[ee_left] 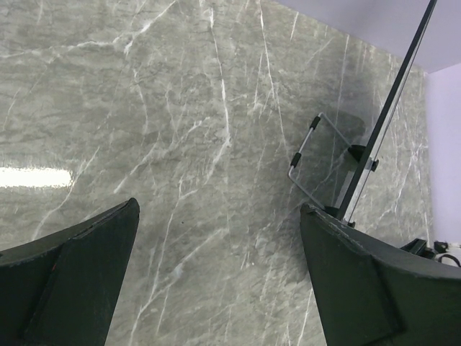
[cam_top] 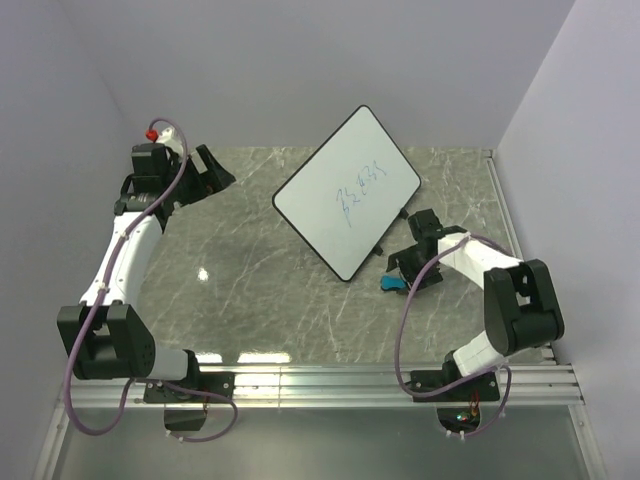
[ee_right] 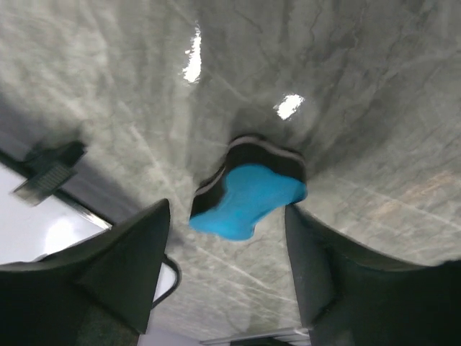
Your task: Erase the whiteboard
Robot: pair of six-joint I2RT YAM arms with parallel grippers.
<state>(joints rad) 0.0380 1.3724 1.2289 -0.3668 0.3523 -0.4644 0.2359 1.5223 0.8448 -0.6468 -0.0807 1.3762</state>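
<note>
Grasping seems the step in hand: the small blue foam eraser (ee_right: 248, 198) lies between the half-open jaws of the right gripper (ee_right: 227, 214), not yet clamped, near the tilted white rectangular whiteboard (cam_top: 345, 195) with blue scribbles on the far side of the grey marble table (cam_top: 240, 290), so a firm closing should come next, while the left gripper (ee_left: 220, 216) hangs wide and empty.

We see a white whiteboard (cam_top: 320, 215) with a thin black rim and blue scribbles (cam_top: 360, 195); beside it a blue-and-black eraser (ee_right: 248, 198) on the grey, white-veined marble desk (cam_top: 240, 270).
</note>
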